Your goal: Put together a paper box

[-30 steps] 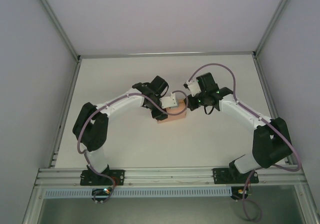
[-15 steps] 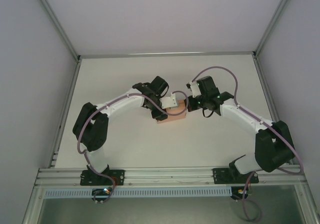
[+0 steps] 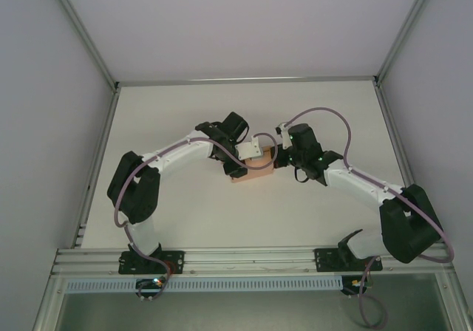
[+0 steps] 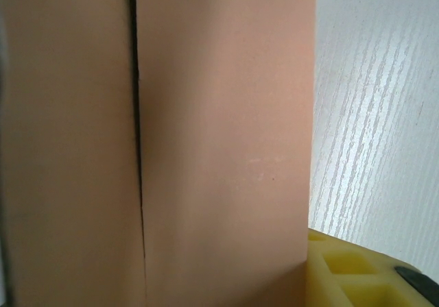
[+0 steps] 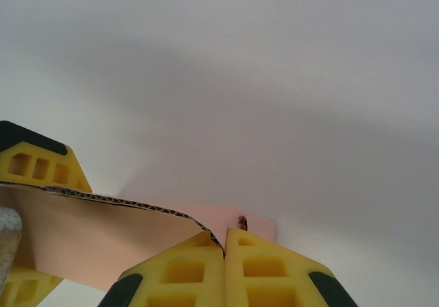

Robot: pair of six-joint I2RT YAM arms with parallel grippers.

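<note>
**Holding the paper box from both sides at table centre**

Sitting mid-table (image 3: 185, 117), the paper box (image 3: 255, 172) is folded up as a small salmon-pink block between the two arms. The left gripper (image 3: 251, 157) is on its far-left part and the right gripper (image 3: 278, 157) is at its far-right corner.

Left wrist view: the box (image 4: 219, 149) is pressed right up to the camera, with a dark vertical seam between two panels. One yellow finger pad (image 4: 350, 273) touches the box's right edge at the bottom. The other finger is past the left frame edge. The box fills the gap, so the fingers are part open and clamped on it.

Right wrist view: the right gripper (image 5: 225, 242) has its two yellow pads brought together. A corrugated card edge of the box (image 5: 103, 235) runs in between them, pinched. At the left are two more yellow pads (image 5: 38, 166), one above the card and one below; they look like the left gripper's fingers.
</note>
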